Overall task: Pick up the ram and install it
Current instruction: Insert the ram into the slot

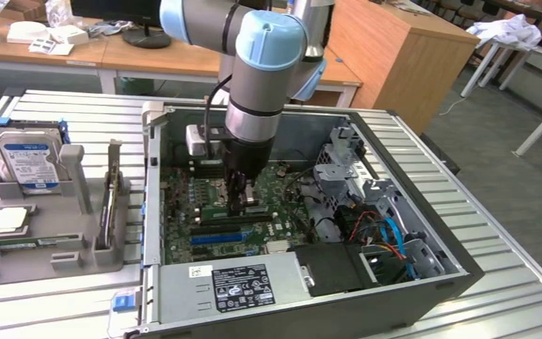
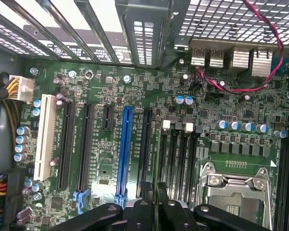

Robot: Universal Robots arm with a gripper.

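Observation:
My gripper (image 1: pixel 242 206) reaches down into the open computer case (image 1: pixel 412 162), just above the green motherboard (image 1: pixel 271 185). Its dark fingers (image 2: pixel 142 207) stand close together, shut on the ram (image 1: pixel 217 210), a thin light-green stick lying level along the memory slots. In the wrist view the ram (image 2: pixel 156 161) is edge-on, a thin line running out from between the fingertips of my gripper (image 2: pixel 153 192). It lies beside the black memory slots (image 2: pixel 183 159) with white latches. Whether the ram sits in a slot or just over it I cannot tell.
A power supply (image 1: pixel 233 286) fills the case's near end, and a drive cage with red and blue cables (image 1: pixel 384 233) stands on the exterior view's right. A grey holder tray (image 1: pixel 64 247) outside holds a hard drive (image 1: pixel 28 159) and a processor (image 1: pixel 8 220). An empty CPU socket (image 2: pixel 231 192) lies by the slots.

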